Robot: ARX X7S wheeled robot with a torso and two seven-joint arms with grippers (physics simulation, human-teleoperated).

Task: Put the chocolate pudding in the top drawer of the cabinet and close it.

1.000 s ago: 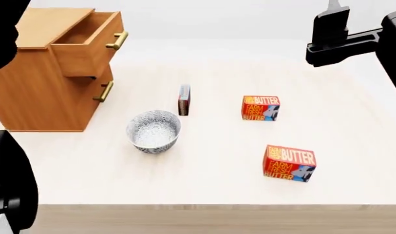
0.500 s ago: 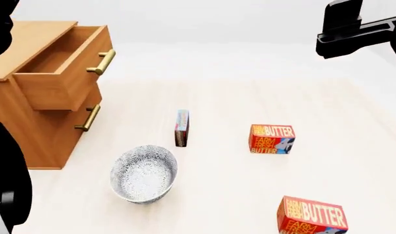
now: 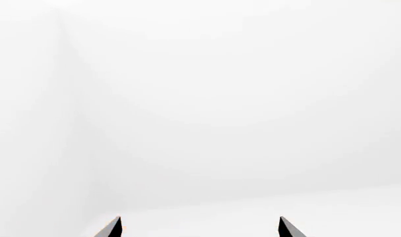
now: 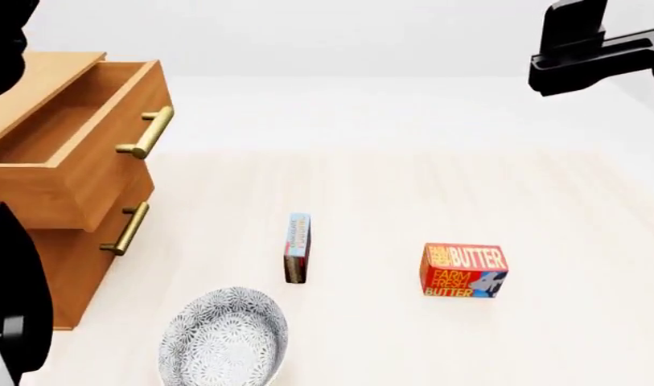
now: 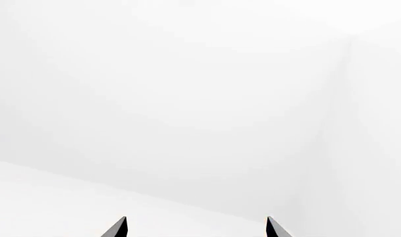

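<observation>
Chocolate pudding [image 4: 298, 248] stands on its narrow edge on the table [image 4: 541, 241], upright, thin face toward the head camera, well below and far off to the left of the right gripper [image 5: 196, 228], which is raised high at the far right of the scene. Right gripper: fingertips spread wide, nothing between them, pointed at blank wall. Left gripper [image 3: 200, 228]: same, tips apart and empty; it sees none of the table. The top drawer [image 4: 75, 149] of the cabinet [image 4: 59, 273] is pulled out and looks empty. Other items: patterned bowl [image 4: 224, 342] near the pudding on the side nearer the robot, not touching; a butter box [image 4: 463, 271] well apart from it on the right-arm side. Judgement: box is probably light, rigid cardboard, glossy, so somewhat slippery, and standing on edge it should tip easily if nudged. Best hold: descend from above and pinch across the two broad faces, near the middle of the top edge.
</observation>
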